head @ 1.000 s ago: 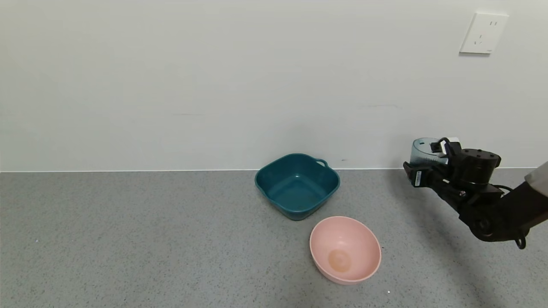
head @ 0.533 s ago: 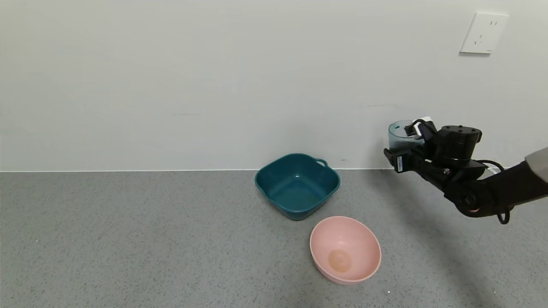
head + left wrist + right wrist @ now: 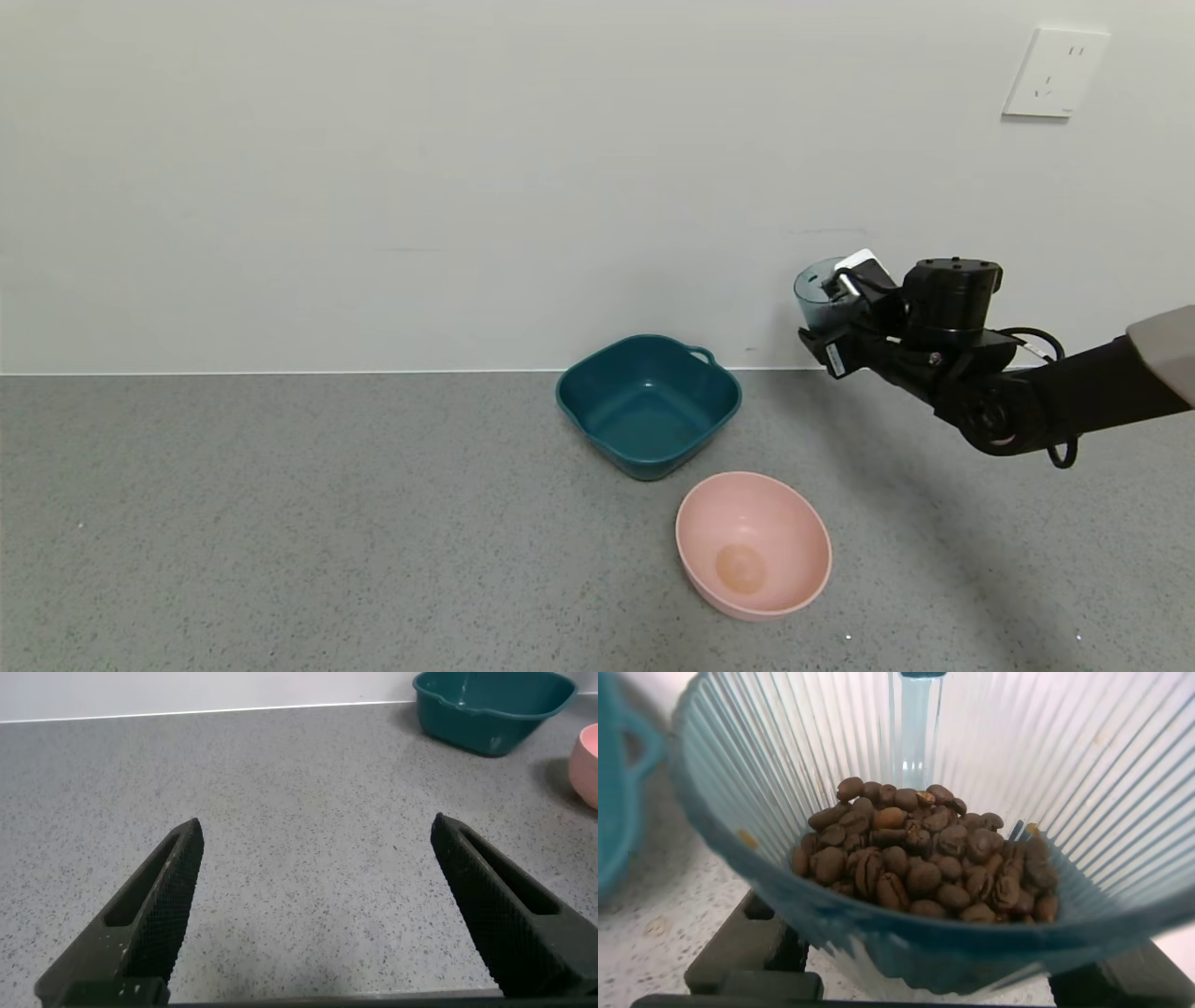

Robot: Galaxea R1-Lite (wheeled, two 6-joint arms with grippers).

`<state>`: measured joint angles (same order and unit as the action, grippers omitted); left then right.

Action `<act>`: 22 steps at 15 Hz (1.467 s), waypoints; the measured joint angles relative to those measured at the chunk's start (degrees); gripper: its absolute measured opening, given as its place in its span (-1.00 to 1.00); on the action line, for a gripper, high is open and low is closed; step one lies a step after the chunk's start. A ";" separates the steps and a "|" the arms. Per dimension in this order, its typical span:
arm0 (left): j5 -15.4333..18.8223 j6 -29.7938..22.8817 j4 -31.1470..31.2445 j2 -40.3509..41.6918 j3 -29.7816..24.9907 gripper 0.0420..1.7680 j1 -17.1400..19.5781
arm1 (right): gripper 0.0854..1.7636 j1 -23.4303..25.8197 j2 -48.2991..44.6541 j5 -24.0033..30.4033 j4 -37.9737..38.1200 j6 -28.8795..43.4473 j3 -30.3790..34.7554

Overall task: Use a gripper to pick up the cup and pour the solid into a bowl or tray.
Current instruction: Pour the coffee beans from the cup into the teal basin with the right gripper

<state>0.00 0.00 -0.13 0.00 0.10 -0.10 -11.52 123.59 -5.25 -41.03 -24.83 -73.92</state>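
Note:
My right gripper [image 3: 834, 317] is shut on the ribbed translucent blue-grey cup [image 3: 816, 291] and holds it upright in the air, to the right of and above the dark teal bowl [image 3: 648, 404]. In the right wrist view the cup [image 3: 785, 775] fills the picture, with a heap of dark brown beans [image 3: 920, 863] in its bottom. The teal bowl's edge [image 3: 612, 784] shows at one side there. My left gripper [image 3: 318, 859] is open and empty above bare counter, out of the head view.
A round pink bowl [image 3: 752, 544] sits in front of the teal bowl, nearer to me. The grey speckled counter [image 3: 280, 523] runs back to a white wall with a socket plate [image 3: 1055, 73]. The left wrist view shows both bowls far off.
My right gripper has carried the cup up and to the left, from near the counter's back right toward the teal bowl. The bowls have not moved.

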 joint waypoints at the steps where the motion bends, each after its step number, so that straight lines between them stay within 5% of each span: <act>1: 0.00 0.00 0.02 0.00 0.00 0.98 0.00 | 0.53 -0.77 0.06 -0.22 0.52 -1.57 -0.05; 8: 0.00 0.00 0.02 0.00 0.00 0.98 0.00 | 0.53 -6.52 0.83 -7.25 7.72 -8.87 -3.86; 22: 0.00 0.00 0.00 0.00 0.00 0.98 0.00 | 0.53 -14.88 4.58 -21.39 8.07 -24.86 -8.57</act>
<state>0.00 0.00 -0.13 0.00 0.10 -0.10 -26.40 128.17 -26.65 -32.96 -49.69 -82.49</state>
